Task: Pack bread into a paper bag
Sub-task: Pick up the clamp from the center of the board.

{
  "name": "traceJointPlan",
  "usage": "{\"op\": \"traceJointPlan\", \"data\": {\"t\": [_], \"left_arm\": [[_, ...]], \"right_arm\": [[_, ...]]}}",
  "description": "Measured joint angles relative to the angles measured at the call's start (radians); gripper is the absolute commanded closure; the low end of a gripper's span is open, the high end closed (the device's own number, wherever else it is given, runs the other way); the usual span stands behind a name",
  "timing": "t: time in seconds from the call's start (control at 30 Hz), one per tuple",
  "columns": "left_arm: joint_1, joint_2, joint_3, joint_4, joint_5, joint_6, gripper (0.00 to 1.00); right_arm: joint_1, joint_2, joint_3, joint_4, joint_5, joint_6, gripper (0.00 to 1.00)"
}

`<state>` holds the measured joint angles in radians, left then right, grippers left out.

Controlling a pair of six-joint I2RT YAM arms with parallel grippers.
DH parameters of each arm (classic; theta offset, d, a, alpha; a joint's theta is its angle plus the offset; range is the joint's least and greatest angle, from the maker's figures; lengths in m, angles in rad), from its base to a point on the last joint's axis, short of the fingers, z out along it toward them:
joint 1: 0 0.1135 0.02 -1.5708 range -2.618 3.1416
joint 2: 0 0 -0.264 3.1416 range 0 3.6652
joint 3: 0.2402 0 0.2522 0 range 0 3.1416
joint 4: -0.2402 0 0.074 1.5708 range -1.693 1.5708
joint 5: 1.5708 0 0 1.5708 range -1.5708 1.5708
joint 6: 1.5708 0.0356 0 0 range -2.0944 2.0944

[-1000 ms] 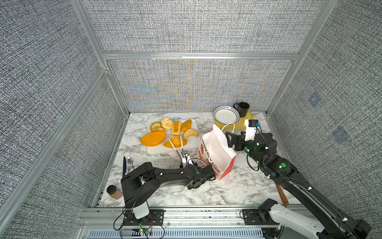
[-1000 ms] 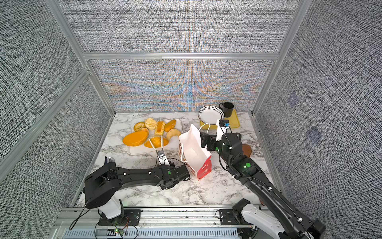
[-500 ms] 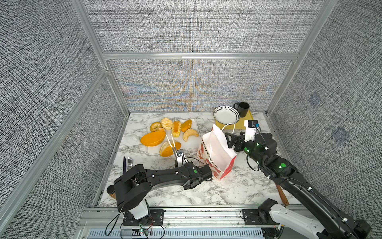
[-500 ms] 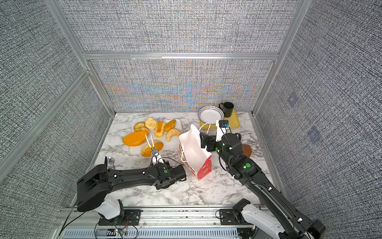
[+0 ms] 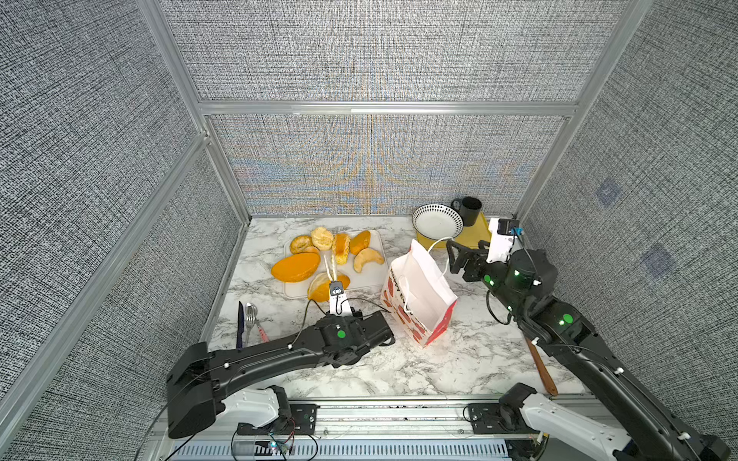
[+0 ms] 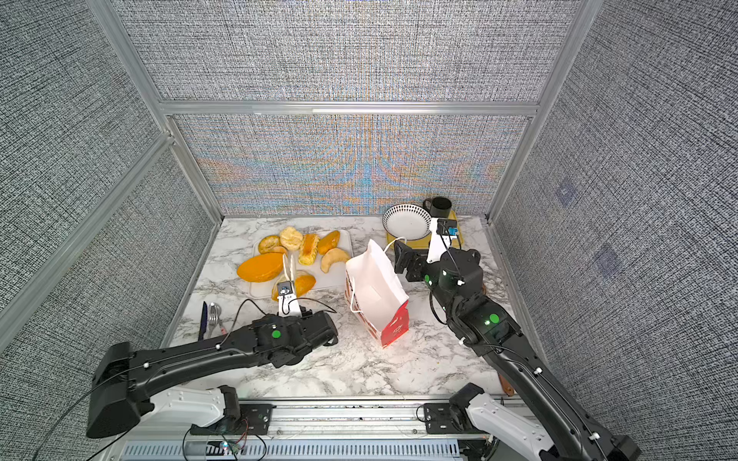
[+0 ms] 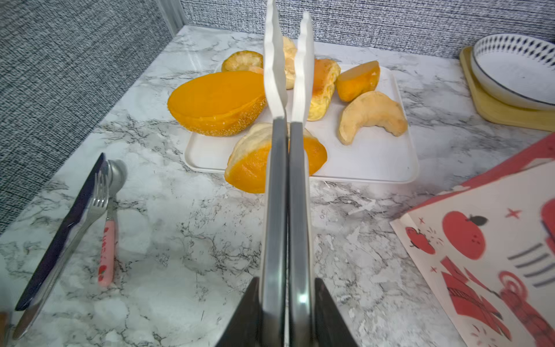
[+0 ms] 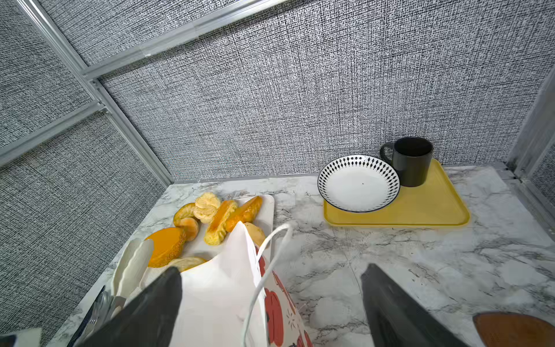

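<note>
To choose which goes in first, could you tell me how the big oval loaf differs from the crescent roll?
The oval loaf is deep orange; the crescent roll is pale tan. The loaf is larger and overhangs the white tray; the roll lies wholly on it. Both are unbagged.

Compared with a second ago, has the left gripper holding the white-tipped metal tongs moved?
Yes. The left gripper, shut on the tongs, has shifted away from the red-and-white paper bag, toward the cutlery.
</note>
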<state>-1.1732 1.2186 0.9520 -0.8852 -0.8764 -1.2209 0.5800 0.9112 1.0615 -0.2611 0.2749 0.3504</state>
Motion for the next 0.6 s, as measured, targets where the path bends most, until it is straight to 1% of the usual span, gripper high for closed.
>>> {"op": "traceJointPlan", "data": {"t": [0.07, 0.23, 0.33, 0.47, 0.6], "left_arm": [[0.016, -0.074, 0.004, -0.018, 0.045, 0.044, 0.82], [0.122, -0.253, 0.025, -0.085, 0.164, 0.150, 0.82], [0.192, -0.281, 0.060, -0.131, 0.250, 0.226, 0.82], [0.258, -0.301, 0.064, -0.136, 0.367, 0.346, 0.80], [0.324, -0.354, -0.002, -0.081, 0.467, 0.473, 0.80]], "right_arm": [[0.008, 0.005, -0.016, -0.008, 0.010, -0.004, 0.05], [0.051, 0.012, -0.055, -0.029, 0.051, -0.007, 0.05], [0.095, 0.010, -0.071, -0.034, 0.092, -0.008, 0.04], [0.169, -0.001, -0.103, -0.042, 0.159, -0.013, 0.02], [0.224, -0.014, -0.129, -0.044, 0.223, -0.012, 0.01]]}}
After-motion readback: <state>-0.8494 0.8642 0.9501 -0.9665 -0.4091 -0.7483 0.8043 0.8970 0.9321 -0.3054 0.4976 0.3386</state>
